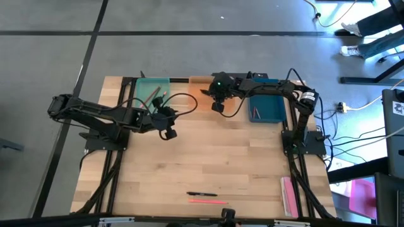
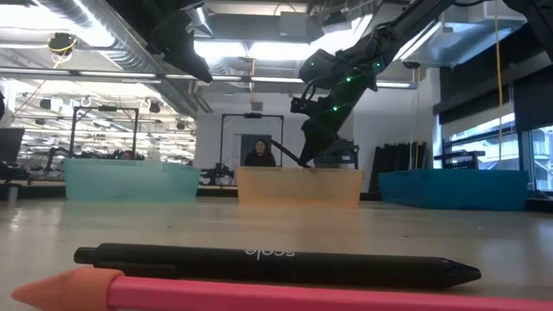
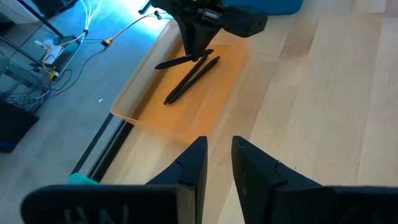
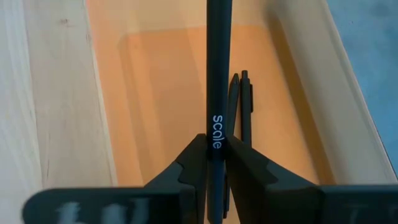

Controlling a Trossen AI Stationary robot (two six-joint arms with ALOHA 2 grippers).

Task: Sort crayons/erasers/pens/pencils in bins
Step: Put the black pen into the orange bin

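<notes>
right jaws (image 4: 210, 163) clamped on a black pen (image 4: 217, 81), two pens (image 4: 241, 106) below in orange bin (image 4: 155, 87); left jaws (image 3: 219, 163) narrow, empty; pen (image 1: 201, 194) and pencil (image 1: 208, 202) unsorted.

Right hand (image 4: 210, 163) clamped (left hand (image 3: 219, 163) slightly parted).

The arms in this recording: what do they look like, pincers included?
Both arms are dark, jointed and slim. The left arm has a black cable looping off its wrist. The right arm carries a white label band, and green indicator lights glow at its wrist. Each pincer, left and right, has two matte black, wedge-shaped fingers.
</notes>
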